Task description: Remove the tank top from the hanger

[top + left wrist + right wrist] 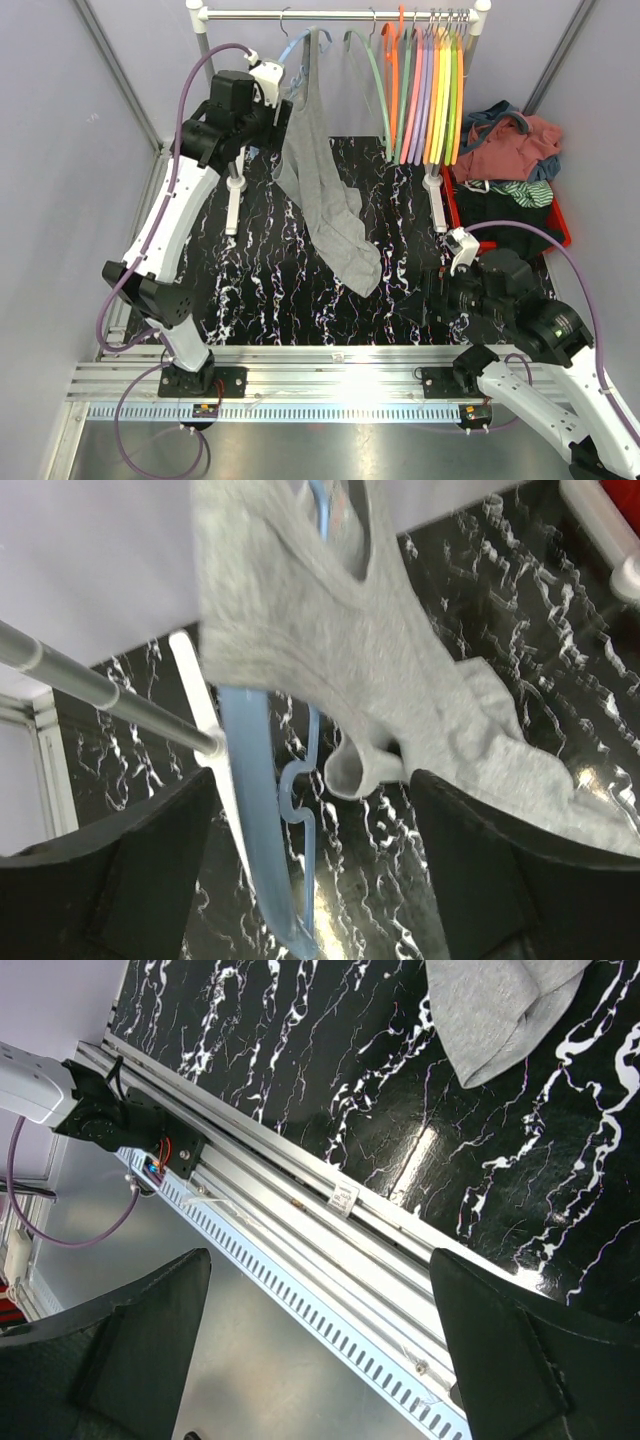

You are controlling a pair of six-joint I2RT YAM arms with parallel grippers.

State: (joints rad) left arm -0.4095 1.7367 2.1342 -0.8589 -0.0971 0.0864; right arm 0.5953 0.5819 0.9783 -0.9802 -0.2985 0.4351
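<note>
The left gripper (312, 810) is raised to the clothes rail (340, 14), and its jaws stand wide apart with nothing clamped. In the left wrist view its two black fingers (150, 870) frame the lower part of the blue hanger (270, 880) and a looped strap of the grey tank top (330, 630). The loop hangs just beside the hanger, in the gap between the fingers. Whether either finger touches the cloth or the plastic cannot be told from these views.

The tank top hangs from the blue hanger at the left end of the rail. The hanger's upper part passes through one of the garment's openings. From there the fabric falls in a long slant, and its lower end lies on the black marbled table (260, 290).

The right gripper (320, 1260) sits low over the near right part of the table, its jaws also spread wide and holding nothing. Its camera looks past the fingers (530, 1360) at the aluminium base rail (300, 1230) and the tank top's hem, which lies well apart from that gripper.
</note>
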